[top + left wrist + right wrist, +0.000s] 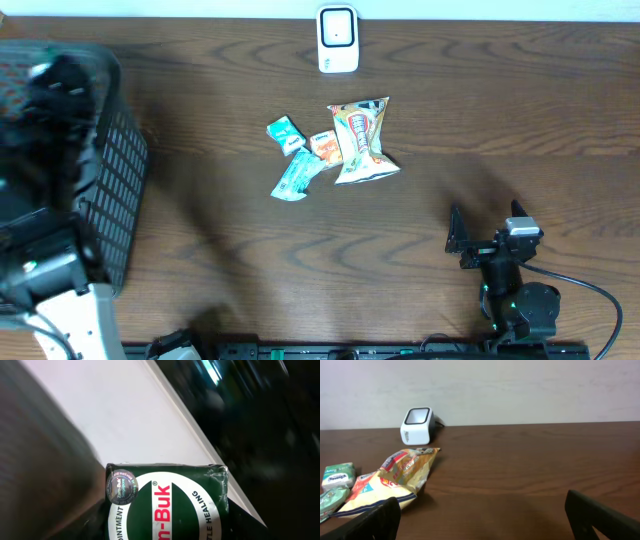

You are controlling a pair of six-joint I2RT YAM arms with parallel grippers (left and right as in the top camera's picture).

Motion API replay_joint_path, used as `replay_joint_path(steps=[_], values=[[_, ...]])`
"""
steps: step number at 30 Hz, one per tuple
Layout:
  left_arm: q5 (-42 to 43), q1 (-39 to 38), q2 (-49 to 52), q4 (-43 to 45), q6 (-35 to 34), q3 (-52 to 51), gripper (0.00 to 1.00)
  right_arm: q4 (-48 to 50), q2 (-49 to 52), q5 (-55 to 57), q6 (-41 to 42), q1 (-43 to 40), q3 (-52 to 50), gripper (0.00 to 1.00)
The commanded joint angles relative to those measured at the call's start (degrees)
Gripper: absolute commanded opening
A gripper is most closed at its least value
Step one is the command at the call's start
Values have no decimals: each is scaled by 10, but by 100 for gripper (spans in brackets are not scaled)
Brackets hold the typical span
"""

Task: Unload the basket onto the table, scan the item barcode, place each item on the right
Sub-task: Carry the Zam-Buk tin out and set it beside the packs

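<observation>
Left claw (47, 78) clamped on ointment box (165, 505); judged light, stiff, crushable: grip its side edges. Right claw (485, 512) apart.

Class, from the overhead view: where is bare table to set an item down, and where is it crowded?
Bare wood: between the basket and the packets, and between the snack bag and the right pincer. Crowded: the packets beside the bag, near the scanner.

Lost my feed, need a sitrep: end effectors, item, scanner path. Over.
Left end effector apparently gripping Zam-Buk box, at basket. Right end effector open, empty. Scanner far side, snack bag and packets lying before it.
</observation>
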Motion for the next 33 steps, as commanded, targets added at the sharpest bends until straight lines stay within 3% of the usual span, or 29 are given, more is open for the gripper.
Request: replay_joint_path(steps=[1,8,15,20,24,31,33], values=[[-1,-82,36,6,-13,-1,43,-2,0,0,8,-3,-1,99],[-83,-242,160,8,73,-1,43,-2,0,0,8,-3,-1,99],[-141,-331,289,-3,141,-1,43,-2,0,0,8,-3,-1,99],[-213,-362,358,-28,202,-1,44,-2,0,0,8,-3,-1,99],[-280,-367,388,-67,222,-1,50,-2,0,0,8,-3,-1,99],[-265,-367,398,-96,221,-1,57,-2,0,0,8,-3,-1,99],[-250,-367,397,-94,221,-1,66,-2,0,0,8,-3,-1,99]])
